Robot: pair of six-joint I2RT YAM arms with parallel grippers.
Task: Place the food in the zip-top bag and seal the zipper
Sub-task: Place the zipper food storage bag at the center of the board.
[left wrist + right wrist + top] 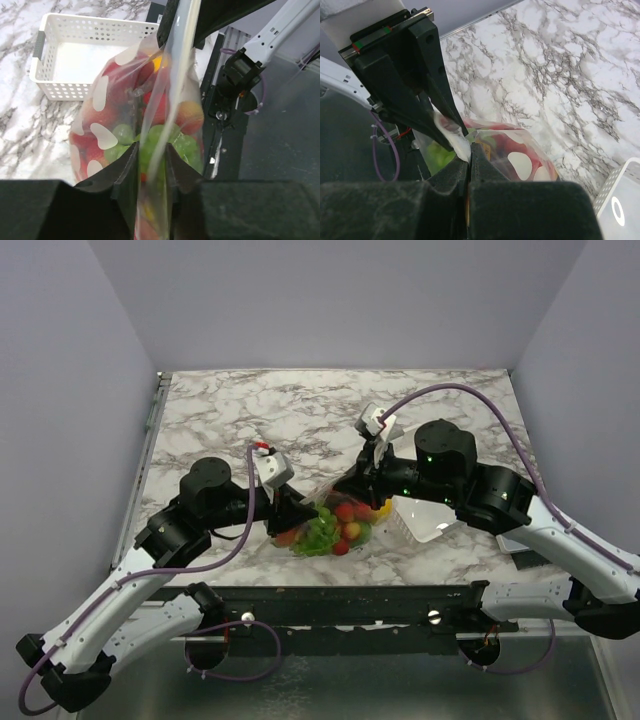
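Marble-patterned table (300, 410) sits beneath the zip-top bag (318, 538), which is held up between the two arms near the front edge with the food (345, 512) inside. The right gripper (469, 162) is pressed together on one end of the mouth edge, and the left gripper (150, 162) nips the film across the zipper (176, 75). Fruit bulges close under that strip, so sliding along it could snag, leave a stretch unsealed, or tug the bag out of the right gripper's pinch.

White-shelled arms (110, 605) with black joints (210, 485); purple cables (470, 390) trail behind each wrist; the left gripper (151, 150) is matte black.
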